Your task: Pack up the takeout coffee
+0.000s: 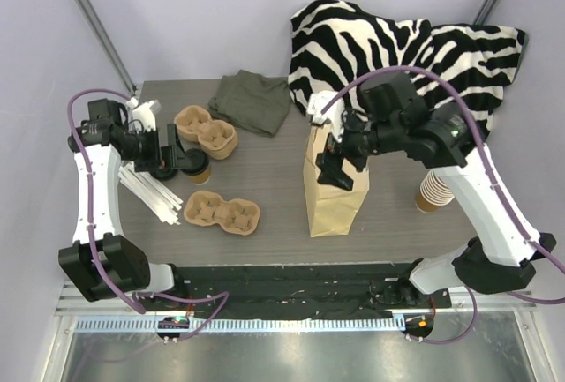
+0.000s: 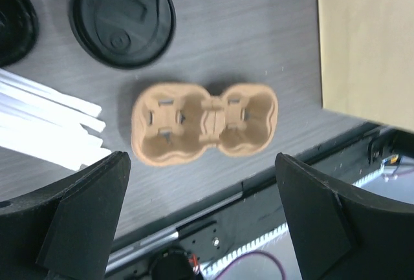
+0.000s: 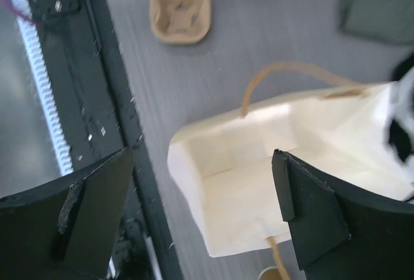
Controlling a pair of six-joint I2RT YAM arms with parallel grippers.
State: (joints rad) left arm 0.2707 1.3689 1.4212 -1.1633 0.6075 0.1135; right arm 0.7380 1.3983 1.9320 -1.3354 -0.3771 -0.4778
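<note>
left gripper (image 2: 200,157) splayed, aimed at cup carrier (image 2: 169,126) | right gripper (image 3: 202,156) splayed over paper bag (image 3: 323,121)

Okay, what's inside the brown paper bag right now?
Nothing that shows. Looking into the paper bag, the right wrist view has only bare pale walls and floor. A finger of the right gripper covers part of the inside, so that bit is unchecked.

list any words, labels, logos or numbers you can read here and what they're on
No text can be read in any view.
takeout coffee: raised moulded marks on its black lid, too blurred to read as letters.
paper bag: plain, no print visible.
cup carrier: plain.
stack of cups: no print visible at this size.
</note>
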